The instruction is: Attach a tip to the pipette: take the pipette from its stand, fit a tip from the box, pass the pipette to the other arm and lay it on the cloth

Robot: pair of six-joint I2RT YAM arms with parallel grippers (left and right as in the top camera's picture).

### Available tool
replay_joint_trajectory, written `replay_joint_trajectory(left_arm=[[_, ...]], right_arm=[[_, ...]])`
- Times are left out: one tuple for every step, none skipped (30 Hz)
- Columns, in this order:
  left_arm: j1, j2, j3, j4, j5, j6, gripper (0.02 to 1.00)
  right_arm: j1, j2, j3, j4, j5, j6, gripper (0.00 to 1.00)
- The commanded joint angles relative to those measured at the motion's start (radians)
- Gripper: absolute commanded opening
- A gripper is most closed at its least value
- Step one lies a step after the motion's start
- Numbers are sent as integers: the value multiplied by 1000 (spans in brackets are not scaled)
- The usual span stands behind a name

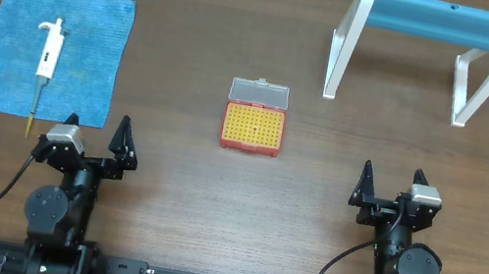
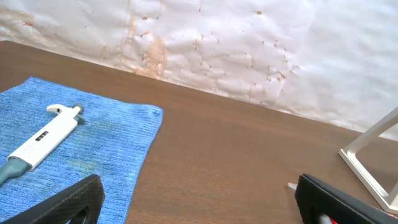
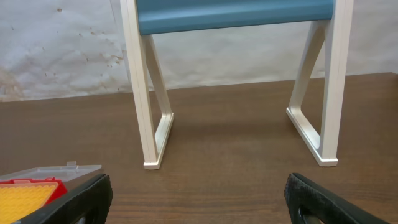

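Note:
The white pipette [image 1: 48, 52] lies on the blue cloth [image 1: 85, 21] at the table's left, its yellow tip [image 1: 29, 128] reaching past the cloth's near edge; it also shows as a white pipette [image 2: 43, 138] on the blue cloth [image 2: 118, 124] in the left wrist view. The red tip box [image 1: 253, 127] with yellow tips stands mid-table, its clear lid open, and appears as the tip box [image 3: 28, 186] in the right wrist view. The left gripper [image 1: 98, 130] is open near the cloth's near corner, holding nothing. The right gripper [image 1: 391, 178] is open and empty, near the front right.
The pipette stand [image 1: 443, 21], a blue bar on white legs, stands at the back right, seen close as the stand [image 3: 236, 15] in the right wrist view. Bare wooden table [image 1: 212, 211] lies between the arms and around the box.

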Motion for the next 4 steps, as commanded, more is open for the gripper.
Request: replay_joint_trajectory(left_arm=[[4,-8,-2,-6,7,-8,991],[4,-8,-2,-6,7,-8,991],[4,-8,-2,-6,7,-8,991],[4,-8,-2,-6,7,-9,991]], right_arm=[[8,-12,-8,3,-8,-18,897],[8,-12,-8,3,-8,-18,897],[8,-12,-8,3,-8,-18,897],[8,-12,-8,3,-8,-18,897]])
